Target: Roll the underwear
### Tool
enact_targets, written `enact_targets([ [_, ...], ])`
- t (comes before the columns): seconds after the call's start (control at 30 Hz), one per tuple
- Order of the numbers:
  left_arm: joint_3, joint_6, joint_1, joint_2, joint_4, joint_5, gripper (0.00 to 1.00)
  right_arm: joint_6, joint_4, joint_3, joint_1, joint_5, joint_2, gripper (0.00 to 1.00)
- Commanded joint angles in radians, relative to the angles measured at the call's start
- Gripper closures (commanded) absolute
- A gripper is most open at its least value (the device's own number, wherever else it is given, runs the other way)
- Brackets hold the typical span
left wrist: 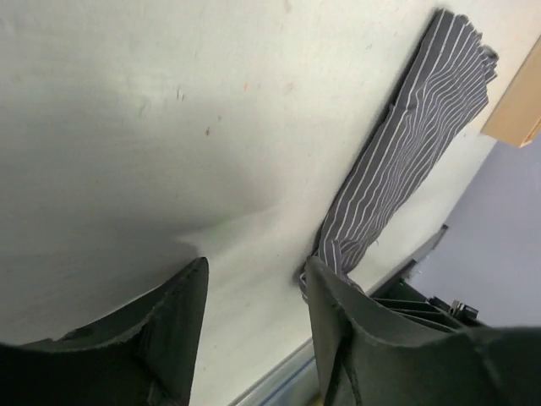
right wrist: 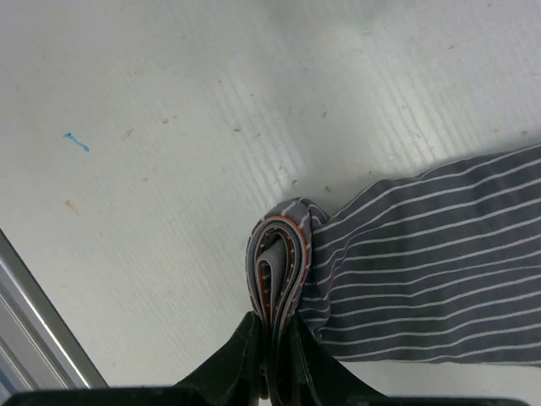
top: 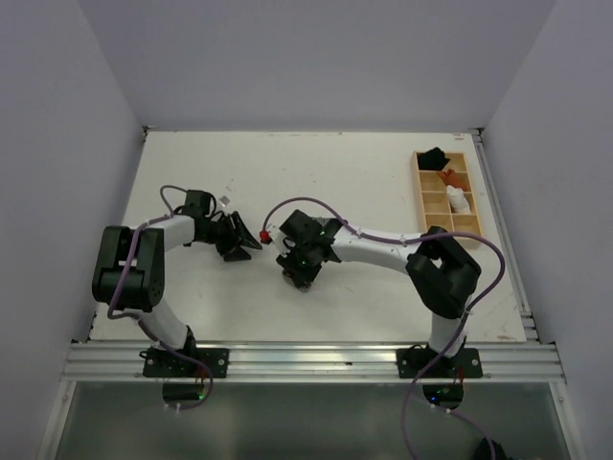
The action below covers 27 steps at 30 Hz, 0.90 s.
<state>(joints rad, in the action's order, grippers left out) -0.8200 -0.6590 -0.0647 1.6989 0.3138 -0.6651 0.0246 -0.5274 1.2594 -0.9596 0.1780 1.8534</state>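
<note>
The white table (top: 335, 172) carries a wooden tray (top: 420, 196) at its far right edge. The striped underwear (right wrist: 423, 262) lies flat near the table's middle, one end rolled tight. The right gripper (right wrist: 272, 338) pinches that roll. The left gripper (left wrist: 255, 269) hangs spread and empty just beside the same end.

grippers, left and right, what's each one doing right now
left gripper: open, nothing between its fingers
right gripper: closed on the rolled end of the underwear
</note>
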Motion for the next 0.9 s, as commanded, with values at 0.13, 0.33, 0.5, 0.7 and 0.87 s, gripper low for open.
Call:
enact_targets([
  [0.13, 0.001, 0.188, 0.014, -0.105, -0.260, -0.016, 0.53, -0.017, -0.026, 0.089, 0.105, 0.277, 0.096, 1.00],
  [0.33, 0.035, 0.363, 0.012, -0.133, -0.444, -0.252, 0.58, -0.052, 0.009, 0.058, 0.188, 0.403, 0.116, 1.00],
  [0.5, 0.021, 0.532, 0.008, -0.111, -0.386, -0.292, 0.58, -0.069, 0.050, 0.018, 0.249, 0.468, 0.121, 1.00],
  [0.7, -0.074, 0.885, -0.099, -0.050, -0.164, -0.350, 0.55, -0.110, 0.085, 0.003, 0.309, 0.549, 0.144, 1.00],
  [0.87, -0.157, 1.030, -0.167, 0.033, -0.070, -0.416, 0.55, -0.118, 0.089, 0.000, 0.328, 0.603, 0.182, 1.00],
])
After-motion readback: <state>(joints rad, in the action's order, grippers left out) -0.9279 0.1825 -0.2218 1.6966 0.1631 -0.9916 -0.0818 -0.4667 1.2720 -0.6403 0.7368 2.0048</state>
